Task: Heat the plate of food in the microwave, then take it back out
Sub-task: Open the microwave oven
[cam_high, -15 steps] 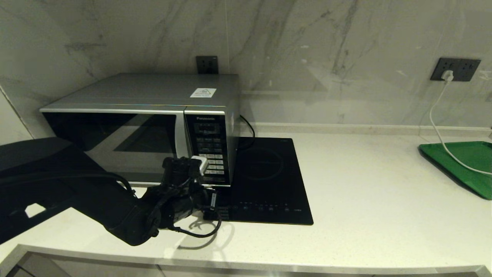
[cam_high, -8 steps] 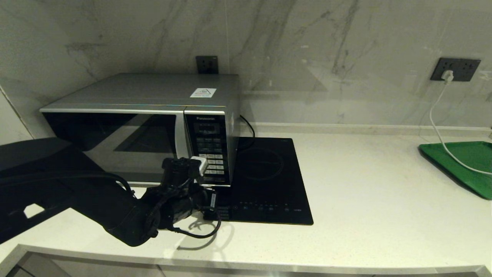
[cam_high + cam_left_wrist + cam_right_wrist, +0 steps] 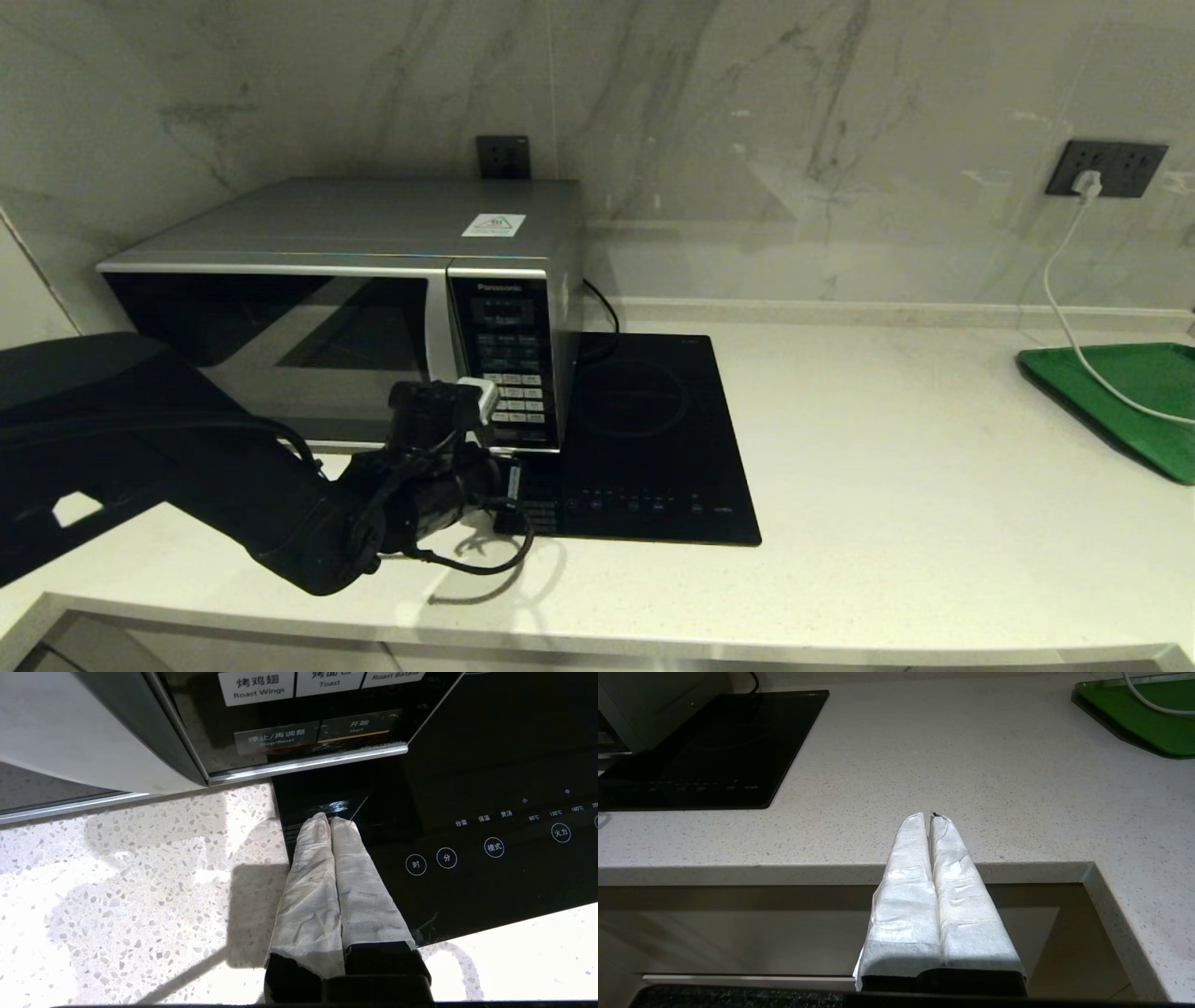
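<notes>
The silver-grey microwave (image 3: 355, 233) stands at the back left with its dark glass door (image 3: 280, 336) closed. No plate of food shows in any view. My left gripper (image 3: 480, 396) is shut with nothing between its white-wrapped fingers, just in front of the lower rows of the button panel (image 3: 509, 364). In the left wrist view the left gripper (image 3: 331, 821) sits below the Start button (image 3: 355, 729), with its tips seen over the near corner of the hob (image 3: 467, 788). My right gripper (image 3: 927, 816) is shut and empty at the counter's front edge, outside the head view.
A flat black hob (image 3: 653, 439) lies right of the microwave. A green tray (image 3: 1130, 401) sits at the far right, with a white cable (image 3: 1064, 308) running onto it from a wall socket. The pale counter (image 3: 887, 485) spreads between hob and tray.
My left gripper has barely moved in front of the button panel. The microwave door stays closed.
</notes>
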